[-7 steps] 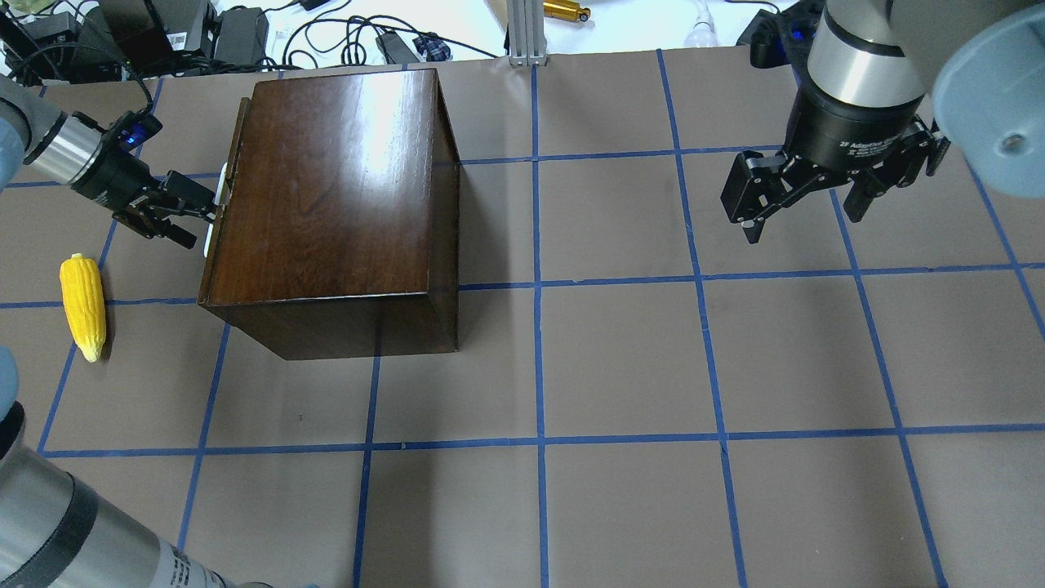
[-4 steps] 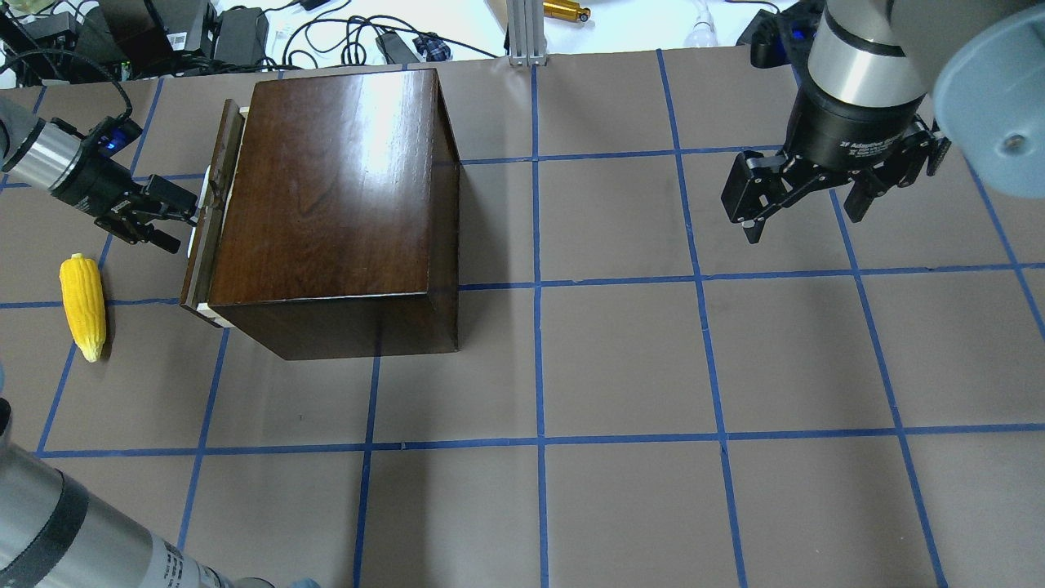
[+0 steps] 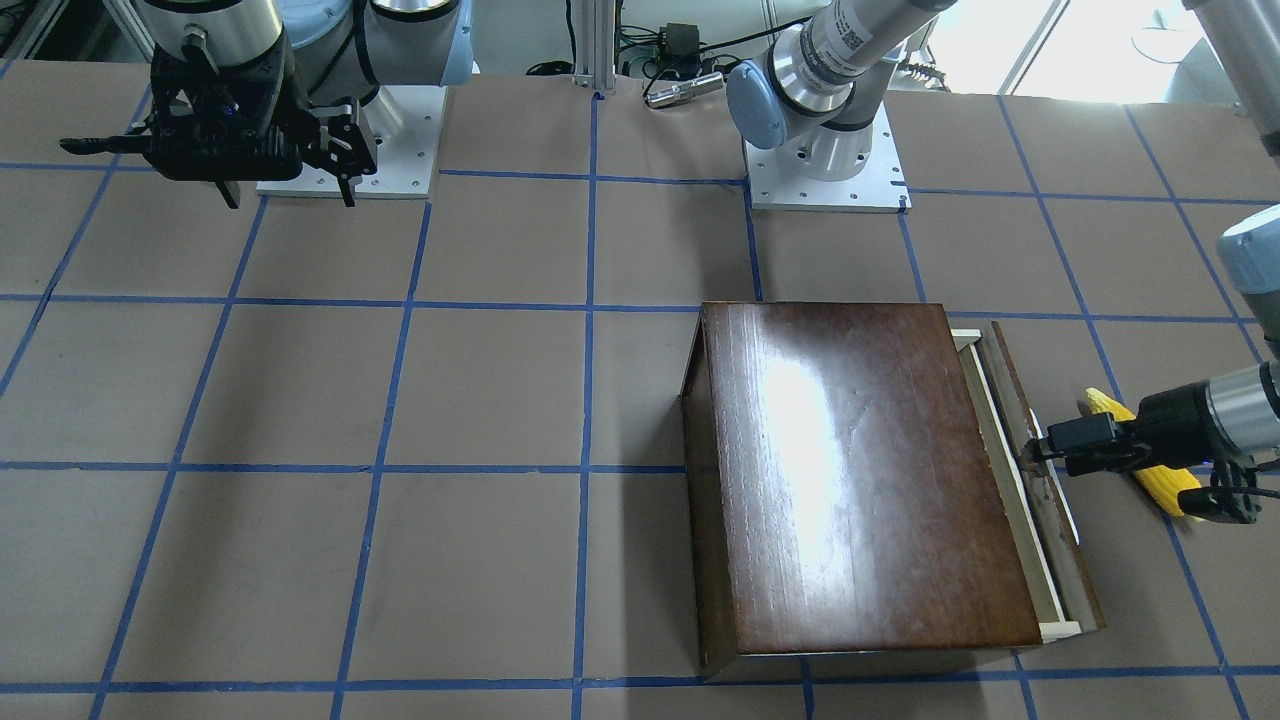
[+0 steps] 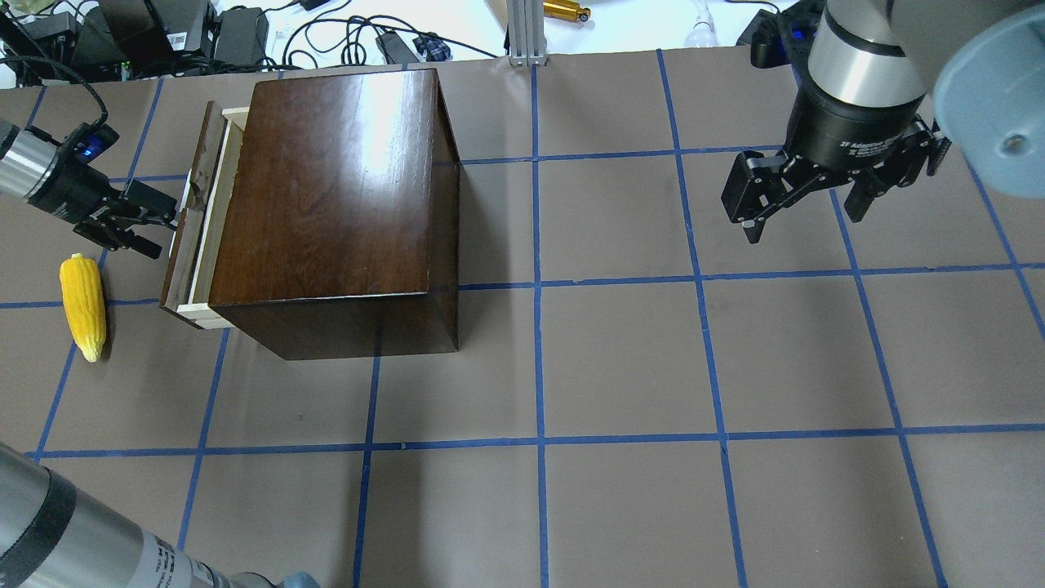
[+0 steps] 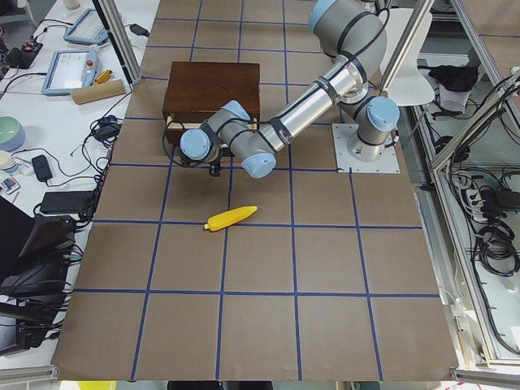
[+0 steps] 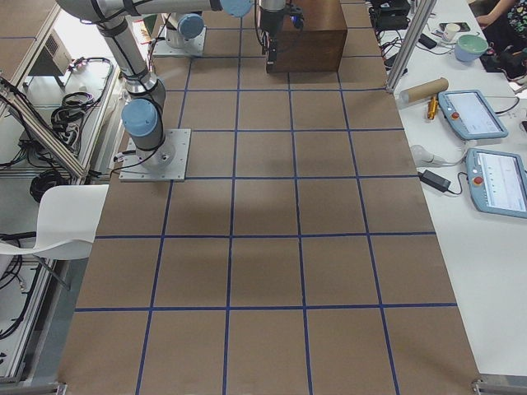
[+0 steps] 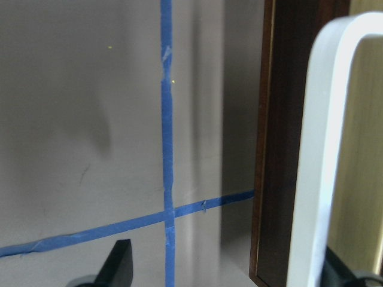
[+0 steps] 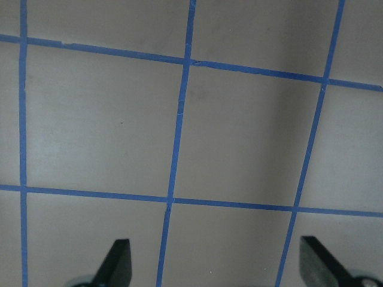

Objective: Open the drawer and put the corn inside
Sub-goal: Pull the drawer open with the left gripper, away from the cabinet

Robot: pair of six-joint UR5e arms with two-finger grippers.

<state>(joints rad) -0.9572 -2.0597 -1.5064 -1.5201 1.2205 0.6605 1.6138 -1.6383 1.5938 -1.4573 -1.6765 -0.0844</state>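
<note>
The glossy dark-brown box [image 4: 335, 188] [image 3: 860, 470] stands at the table's left. Its drawer [image 4: 196, 229] [image 3: 1040, 500] is pulled partly out, so a strip of pale wood shows behind the dark front panel. My left gripper [image 4: 163, 233] is open, with one finger hooked behind the drawer's white handle [image 7: 317, 149]. The yellow corn [image 4: 83, 306] [image 3: 1165, 485] [image 5: 231, 218] lies on the table, just left of the drawer and below my left gripper. My right gripper [image 4: 804, 224] [image 3: 290, 200] is open and empty, hovering far right.
The brown table [image 4: 620, 359] is marked with a blue tape grid. Cables and power bricks [image 4: 204, 33] lie past the far edge behind the box. Tablets and a cardboard tube [image 6: 424, 86] sit on the side bench.
The drawer has slid out of the box toward the left. My left gripper has moved left with the handle. The corn and my right arm have not moved.
</note>
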